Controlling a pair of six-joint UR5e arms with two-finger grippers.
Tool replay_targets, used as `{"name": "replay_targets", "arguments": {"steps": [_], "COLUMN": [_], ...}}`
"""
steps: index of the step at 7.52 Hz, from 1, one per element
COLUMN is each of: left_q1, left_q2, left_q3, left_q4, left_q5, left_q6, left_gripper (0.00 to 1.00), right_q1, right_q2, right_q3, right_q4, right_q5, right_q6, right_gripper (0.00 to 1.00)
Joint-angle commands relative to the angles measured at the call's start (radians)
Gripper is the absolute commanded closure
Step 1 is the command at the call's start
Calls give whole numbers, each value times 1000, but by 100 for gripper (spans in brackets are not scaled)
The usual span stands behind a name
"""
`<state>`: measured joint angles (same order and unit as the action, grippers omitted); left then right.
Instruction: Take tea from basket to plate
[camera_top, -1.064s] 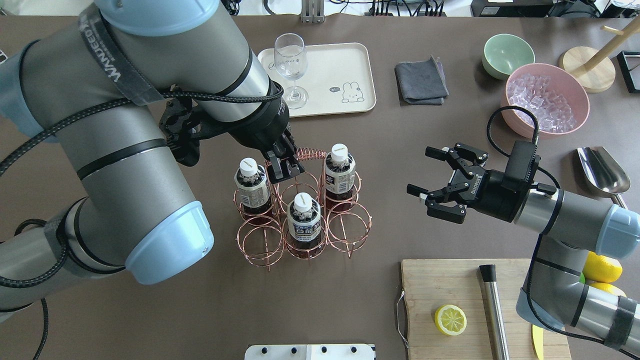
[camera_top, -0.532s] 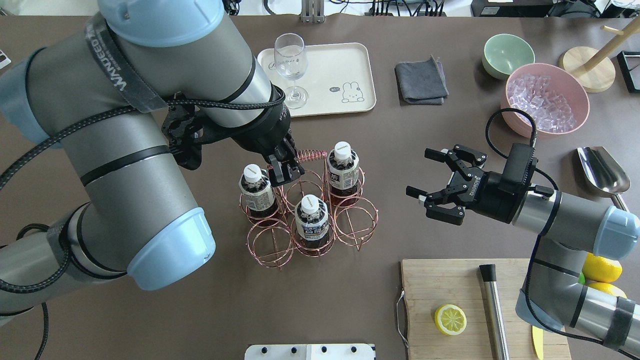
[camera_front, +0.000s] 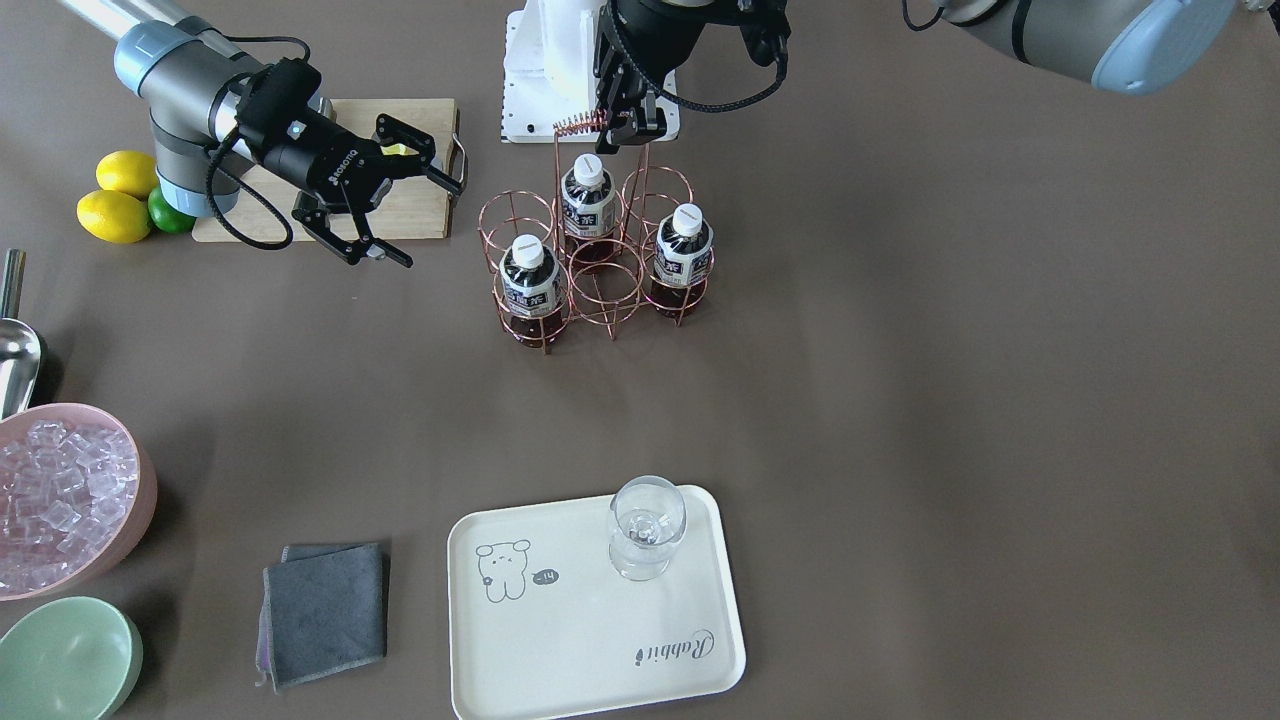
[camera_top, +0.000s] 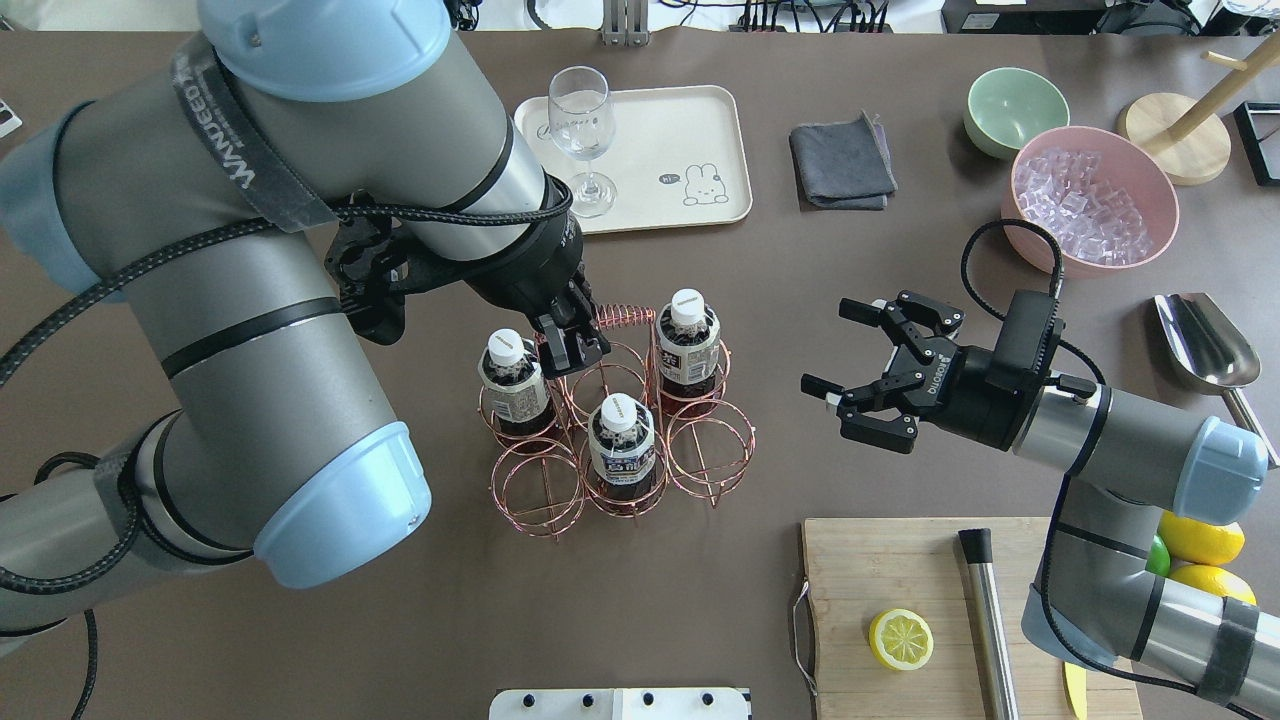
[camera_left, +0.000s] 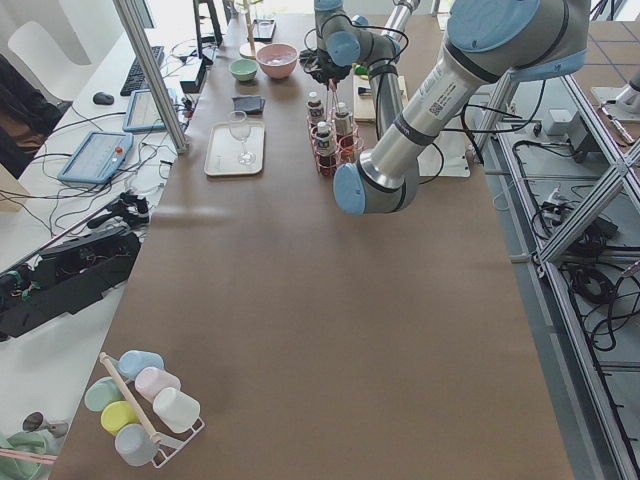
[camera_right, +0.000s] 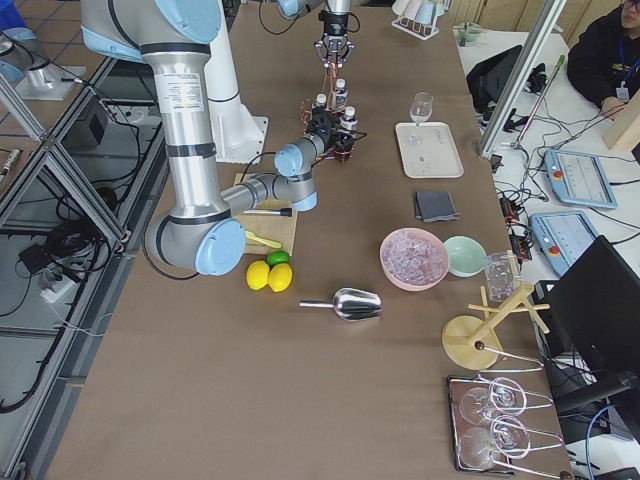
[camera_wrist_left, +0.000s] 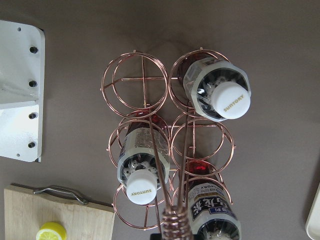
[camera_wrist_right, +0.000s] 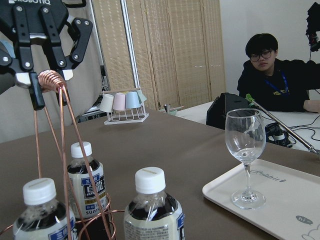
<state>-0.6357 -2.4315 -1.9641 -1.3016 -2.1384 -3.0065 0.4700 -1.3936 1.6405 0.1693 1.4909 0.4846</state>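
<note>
Counting first, found three small white-capped plastic bottles of dark reddish-brown tea (camera_top: 686, 345), each upright in its own ring of one six-ringed copper wire basket (camera_top: 713, 462) on the brown bench (camera_top: 650, 600); three rings bare. Judged light, stiff-walled, smooth and a little slippery, apt to slosh; best taken round the neck under the cap, clear of the wires. Saw the left pincer (camera_top: 572, 350) pinching the basket's coiled handle (camera_top: 625, 314), the right pincer (camera_top: 835, 360) spread, holding nothing, near the basket. Spotted one cream-white rectangular plate (camera_top: 660, 130) well apart, bearing one clear stemmed glass (camera_top: 580, 125).
</note>
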Motion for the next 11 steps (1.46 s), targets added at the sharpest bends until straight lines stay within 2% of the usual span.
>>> {"name": "replay_targets", "arguments": {"steps": [1, 3, 5, 8, 10, 11], "left_q1": [4, 2, 4, 2, 2, 1], "left_q2": [0, 2, 2, 2, 2, 2], "left_q3": [-1, -1, -1, -1, -1, -4], "left_q4": [1, 1, 1, 1, 1, 1], "left_q5": [0, 0, 0, 0, 0, 0], "left_q6": [-3, -3, -3, -3, -3, -3], "left_gripper": [100, 100, 100, 100, 100, 100], "right_q1": [-19, -39, -45, -73, -76, -76], "right_q2": [50, 57, 100, 108, 134, 145], "right_q3": [5, 59, 59, 52, 50, 52], "right_q4": [-66, -153, -220, -237, -284, -310], "right_q5": [-41, -69, -75, -130, -144, -149], "right_q6": [0, -1, -1, -3, -4, -3], "right_gripper": [1, 1, 1, 2, 6, 11]}}
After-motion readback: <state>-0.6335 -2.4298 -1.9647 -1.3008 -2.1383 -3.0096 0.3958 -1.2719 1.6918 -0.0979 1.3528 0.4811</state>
